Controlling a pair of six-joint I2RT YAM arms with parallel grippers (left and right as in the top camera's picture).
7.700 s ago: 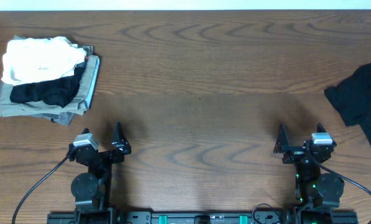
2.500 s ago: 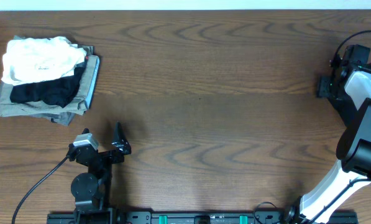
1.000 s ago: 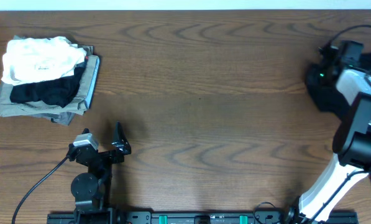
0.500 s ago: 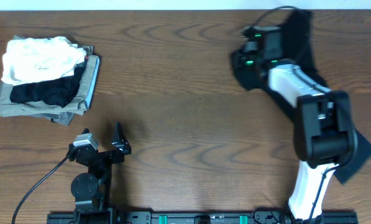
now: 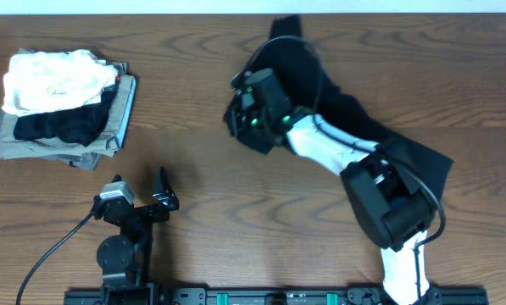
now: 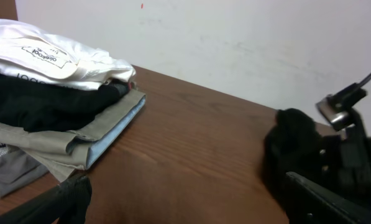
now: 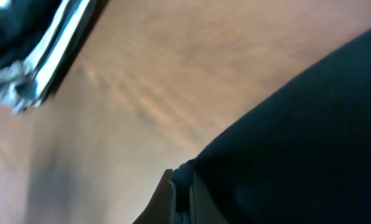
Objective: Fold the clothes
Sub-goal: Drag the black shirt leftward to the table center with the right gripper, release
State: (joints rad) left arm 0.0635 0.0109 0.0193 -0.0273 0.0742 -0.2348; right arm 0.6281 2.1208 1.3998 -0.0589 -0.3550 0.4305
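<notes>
1. Since the shirt [image 5: 354,114] is pinched in the fully closed right end effector [image 5: 238,127], its place is set by that arm. It is bunched at the grip near the middle of the worktop [image 5: 193,237] and strung out behind toward the right, under and beside the arm.
2. In the right wrist view, the fingers [image 7: 180,185] are seen pressed together on a thin fold of black cloth [image 7: 297,143]. How much fabric is caught cannot be told.
3. The left end effector [image 5: 139,188] is parked near the front edge with its jaws spread wide, and nothing is held in it.
4. Slippage is judged the main risk. If only a thin fold is held, it could be pulled free by friction between the cloth and the wood.
5. A second risk is judged to be tangling. The shirt is draped against the right arm and its cable, so cloth could be carried along or twisted if the arm is turned.
6. One flap is seen reaching up to the far edge of the worktop. It could be left hanging over if the shirt is released or spread there.
7. A pile [image 5: 62,102] of folded garments occupies the far left corner, well apart from the shirt. A careless sweep leftward could disturb it.
8. Bare wood is seen between the pile and the grip, and across the front centre. That room is judged ample for the shirt to be laid flat.
</notes>
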